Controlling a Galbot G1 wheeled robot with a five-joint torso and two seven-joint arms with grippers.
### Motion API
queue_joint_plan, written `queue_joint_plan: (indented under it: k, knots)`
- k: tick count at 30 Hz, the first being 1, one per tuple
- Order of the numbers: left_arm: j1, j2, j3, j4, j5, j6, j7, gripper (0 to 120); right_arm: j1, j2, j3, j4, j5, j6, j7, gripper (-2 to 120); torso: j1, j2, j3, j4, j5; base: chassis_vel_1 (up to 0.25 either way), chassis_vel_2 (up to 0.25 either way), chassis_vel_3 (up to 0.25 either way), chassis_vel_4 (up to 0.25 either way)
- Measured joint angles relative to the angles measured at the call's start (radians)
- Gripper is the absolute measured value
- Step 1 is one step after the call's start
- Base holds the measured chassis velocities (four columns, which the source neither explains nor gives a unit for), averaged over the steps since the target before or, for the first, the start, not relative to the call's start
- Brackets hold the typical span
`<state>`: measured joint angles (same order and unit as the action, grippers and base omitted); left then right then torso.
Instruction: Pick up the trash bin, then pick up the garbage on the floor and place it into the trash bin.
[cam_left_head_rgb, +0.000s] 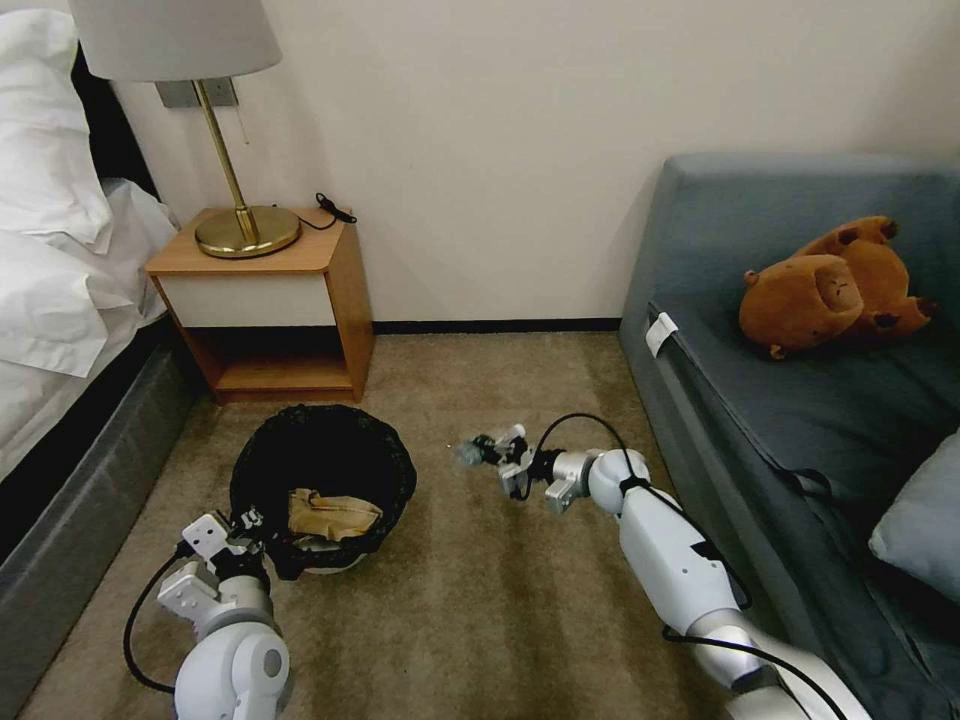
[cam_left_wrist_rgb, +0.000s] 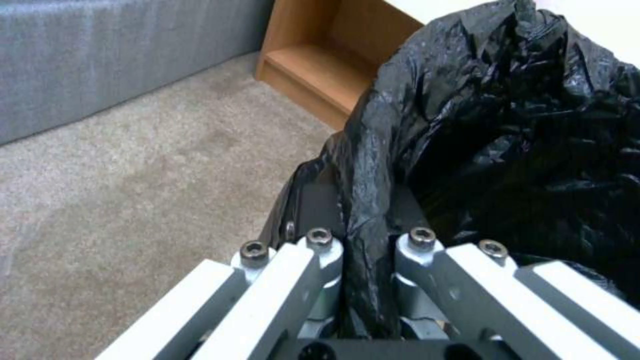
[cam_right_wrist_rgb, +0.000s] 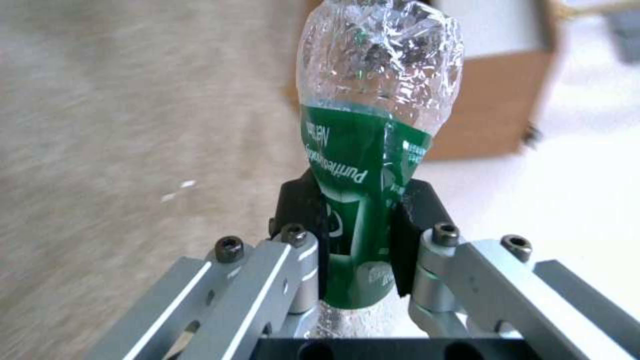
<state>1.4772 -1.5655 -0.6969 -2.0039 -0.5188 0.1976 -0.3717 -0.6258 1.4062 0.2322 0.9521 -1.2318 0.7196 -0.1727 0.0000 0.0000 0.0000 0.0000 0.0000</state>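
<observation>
So your left end effector (cam_left_head_rgb: 243, 527) is clamped tight on the near rim of the small round white plastic trash bin with the crinkled black bag liner (cam_left_head_rgb: 322, 470), over toward the bed side of the carpet. In the left wrist view the fingers (cam_left_wrist_rgb: 320, 250) pinch a fold of that black bag (cam_left_wrist_rgb: 507, 125) with basically no gap. I'd guess the bin is light, but the liner is slick and soft, so your grip is really on plastic film over the rim and it could slide or bunch. A crumpled brown paper bag (cam_left_head_rgb: 333, 513) already sits inside.

Your right end effector (cam_left_head_rgb: 490, 448) is out over the middle of the carpet floor (cam_left_head_rgb: 480, 600), between the bin and the grey sofa (cam_left_head_rgb: 800, 400), closed on a small crushed clear plastic bottle with a green label (cam_right_wrist_rgb: 363, 200). The black pads (cam_right_wrist_rgb: 303, 210) squeeze the labelled middle, bottle pointing straight out past the fingertips. It looks thin, crinkly and nearly weightless, so it'll squash rather than resist. The label band is probably the best hold, since the bare plastic looks slippery.
</observation>
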Motion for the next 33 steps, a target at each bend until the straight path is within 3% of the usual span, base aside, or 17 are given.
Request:
queue_joint_plan:
  k: [3,4,8,11,12,14,15,17,18,20,21,23,33]
  knots:
    - [-0.003,0.001,0.001,0.009,0.000,0.000,0.000,4,-0.026,-0.005,0.004,0.048,0.135,-0.033,0.001,16,0.000,0.000,0.000,0.0000,-0.0001,0.000,0.000,0.000,0.000]
    - [-0.005,0.001,0.004,0.012,0.001,0.000,0.001,4,-0.047,-0.009,0.002,0.082,0.257,-0.062,0.003,16,0.000,0.000,0.000,0.0000,-0.0001,0.000,0.000,0.000,0.000]
    - [-0.006,0.001,0.008,0.012,0.003,0.000,0.001,4,-0.084,-0.019,-0.005,0.158,0.396,-0.139,0.009,16,0.000,0.000,0.000,-0.0001,0.0002,0.000,0.000,0.000,0.000]
    - [-0.008,0.002,0.010,0.013,0.006,0.001,0.002,4,-0.125,-0.022,-0.021,0.246,0.570,-0.237,0.048,16,0.000,0.000,0.000,-0.0001,0.0000,0.000,0.000,0.000,0.000]
    - [-0.008,0.002,0.010,0.013,0.006,0.001,0.002,4,-0.125,-0.022,-0.021,0.246,0.570,-0.237,0.048,16,0.000,0.000,0.000,-0.0001,0.0000,0.000,0.000,0.000,0.000]
    - [-0.010,0.003,0.013,0.014,0.009,0.003,0.001,4,-0.152,-0.021,-0.046,0.308,0.741,-0.309,0.091,16,0.000,0.000,0.000,-0.0001,-0.0001,0.000,0.000,0.000,0.000]
    - [-0.010,0.003,0.013,0.014,0.009,0.003,0.001,4,-0.152,-0.021,-0.046,0.308,0.741,-0.309,0.091,16,0.000,0.000,0.000,-0.0001,-0.0001,0.000,0.000,0.000,0.000]
    - [-0.012,0.002,0.020,0.015,0.010,0.008,-0.001,4,-0.171,-0.021,-0.082,0.366,0.882,-0.370,0.119,16,0.000,0.000,0.000,-0.0001,-0.0001,0.000,0.000,0.000,0.000]
    - [-0.012,0.002,0.020,0.015,0.010,0.008,-0.001,4,-0.171,-0.021,-0.082,0.366,0.882,-0.370,0.119,16,0.000,0.000,0.000,-0.0001,-0.0001,0.000,0.000,0.000,0.000]
    - [-0.017,0.001,0.024,0.018,0.013,0.009,-0.002,4,-0.189,-0.020,-0.121,0.437,1.030,-0.436,0.151,16,0.000,0.000,0.000,0.0000,0.0000,0.000,0.000,0.000,0.000]
    - [-0.017,0.001,0.024,0.018,0.013,0.009,-0.002,4,-0.189,-0.020,-0.121,0.437,1.030,-0.436,0.151,16,0.000,0.000,0.000,0.0000,0.0000,0.000,0.000,0.000,0.000]
    - [-0.021,0.001,0.027,0.024,0.015,0.010,-0.002,4,-0.198,-0.019,-0.155,0.499,1.157,-0.480,0.178,16,0.000,0.000,0.000,0.0000,-0.0001,0.000,0.000,0.000,0.000]
    - [-0.022,0.002,0.033,0.036,0.026,0.010,-0.002,4,-0.218,-0.022,-0.243,0.653,1.384,-0.572,0.248,16,0.000,0.000,0.000,0.0000,-0.0001,0.000,0.000,0.000,0.000]
